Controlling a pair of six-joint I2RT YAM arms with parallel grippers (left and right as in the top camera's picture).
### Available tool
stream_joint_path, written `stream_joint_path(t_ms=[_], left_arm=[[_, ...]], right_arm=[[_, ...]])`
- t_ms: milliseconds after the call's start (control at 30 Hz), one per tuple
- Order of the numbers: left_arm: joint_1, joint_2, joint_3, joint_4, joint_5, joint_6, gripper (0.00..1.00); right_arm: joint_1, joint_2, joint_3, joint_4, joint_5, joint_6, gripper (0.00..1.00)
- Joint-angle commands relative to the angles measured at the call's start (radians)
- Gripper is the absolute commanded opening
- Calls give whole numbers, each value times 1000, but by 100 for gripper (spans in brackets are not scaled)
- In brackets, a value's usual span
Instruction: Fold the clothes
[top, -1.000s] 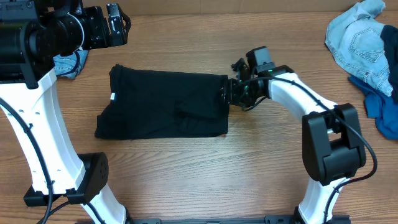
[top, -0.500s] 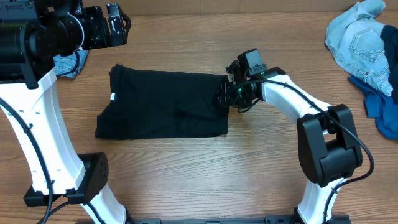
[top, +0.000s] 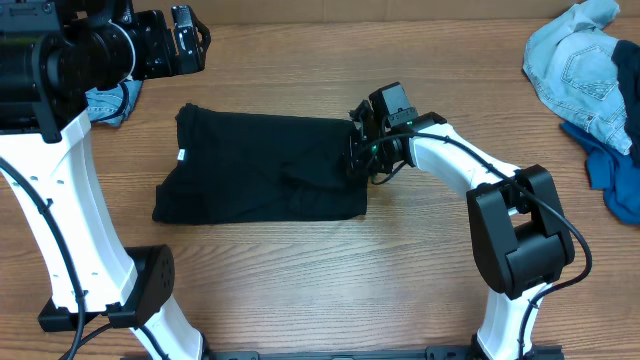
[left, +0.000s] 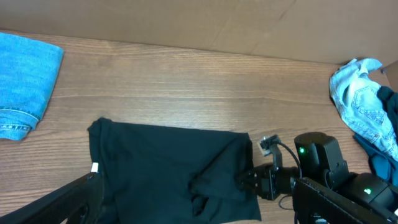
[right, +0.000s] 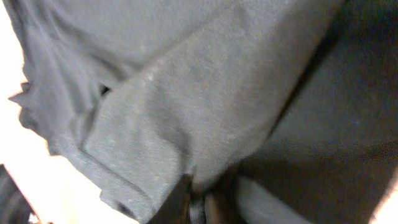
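Observation:
The black T-shirt (top: 260, 165) lies folded into a rough rectangle on the wooden table, its small white tag (top: 181, 154) at the left edge. My right gripper (top: 357, 155) is at the shirt's right edge, shut on a pinch of the black fabric (right: 205, 93); in the right wrist view the cloth bunches between the fingers (right: 202, 202). The left wrist view shows the same shirt (left: 168, 162) with the right gripper (left: 242, 179) biting its edge. My left gripper (top: 185, 38) hangs high over the back left, open wide, holding nothing.
A light-blue denim pile (top: 580, 60) and a royal-blue garment (top: 615, 170) lie at the back right. A folded denim piece (top: 105, 100) sits at the back left under the left arm. A cardboard wall (left: 199, 25) bounds the table's far side.
My right gripper slid left onto the shirt's right edge and closed on the fabric. The left arm and the shirt's body have not moved.

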Motion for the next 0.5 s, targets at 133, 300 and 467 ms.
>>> stream_joint_path(t_ms=[133,300,467], left_arm=[[-8,-14,6,-1,11,19,100],[-8,-14,6,-1,11,19,100],[-8,-14,6,-1,11,19,100]], right_arm=[[3,6,106,41,-153,3,4],[4,7,121,217,-263,87,4],[14,7,121,417,-268,142,65]])
